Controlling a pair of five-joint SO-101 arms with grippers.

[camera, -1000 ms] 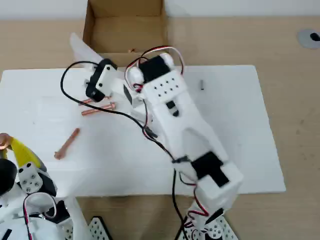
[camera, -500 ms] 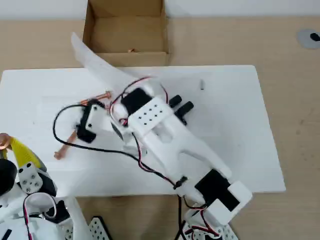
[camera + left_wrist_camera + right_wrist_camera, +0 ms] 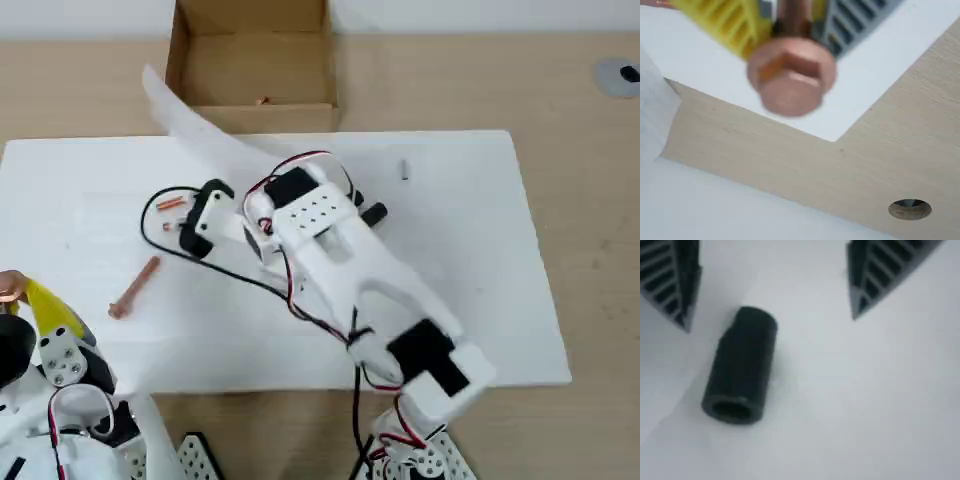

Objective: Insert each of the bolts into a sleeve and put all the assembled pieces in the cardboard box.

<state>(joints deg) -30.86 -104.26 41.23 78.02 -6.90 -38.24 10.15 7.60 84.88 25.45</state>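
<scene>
Near-left corner: left gripper [image 3: 790, 22], yellow finger and grey finger pinching the shank of a copper bolt [image 3: 791, 75], hex head toward the wrist camera. Behind it, a corner of the white mat [image 3: 865, 85] and the bare wooden table [image 3: 790, 170].

Middle of the mat: right gripper [image 3: 771, 319], dark ribbed fingers spread wide and gripping nothing. Between them, closer to one finger, a black sleeve [image 3: 740, 367] lying on its side on the mat, open end in sight.

From above: right arm [image 3: 350, 260] stretching from the near edge to mid-mat. Left of its wrist, a second bolt [image 3: 172, 203] and a third bolt [image 3: 170, 226] side by side, both partly hidden by the wrist. Nearer and farther left, a fourth bolt [image 3: 135, 287] lying slanted on the mat, well apart from both arms.

Beyond the mat's far edge: cardboard box [image 3: 295, 118], open, with a small copper piece [image 3: 262, 100] inside against its near wall.
</scene>
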